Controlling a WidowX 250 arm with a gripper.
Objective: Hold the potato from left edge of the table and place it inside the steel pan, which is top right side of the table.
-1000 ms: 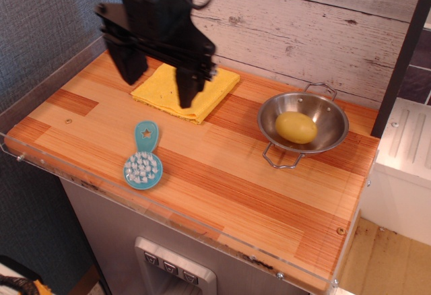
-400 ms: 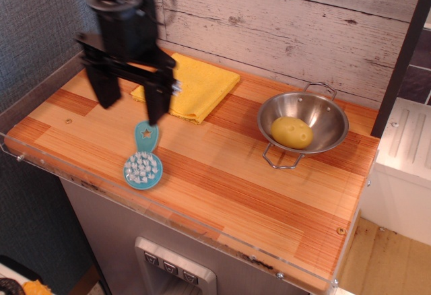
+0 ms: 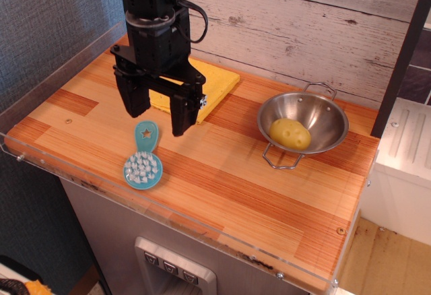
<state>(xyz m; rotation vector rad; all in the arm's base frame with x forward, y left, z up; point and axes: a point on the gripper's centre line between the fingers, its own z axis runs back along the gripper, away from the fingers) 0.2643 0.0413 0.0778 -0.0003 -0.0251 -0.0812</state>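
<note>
The pale-yellow potato (image 3: 290,134) lies inside the steel pan (image 3: 327,114) at the right of the wooden table (image 3: 222,187). My black gripper (image 3: 157,121) hangs open and empty over the left middle of the table, just above the handle of the teal brush. Its two fingers (image 3: 182,115) point down with a wide gap between them. It is well to the left of the pan and apart from the potato.
A teal round brush (image 3: 143,163) lies near the front left, under the gripper. A folded yellow cloth (image 3: 213,81) lies behind the gripper at the back. A clear acrylic rim (image 3: 60,59) runs along the table's edges. A white cabinet (image 3: 406,167) stands to the right.
The gripper swung left over the table's left part, then came back right and a little lower above the brush handle. The potato has shifted slightly left in the pan.
</note>
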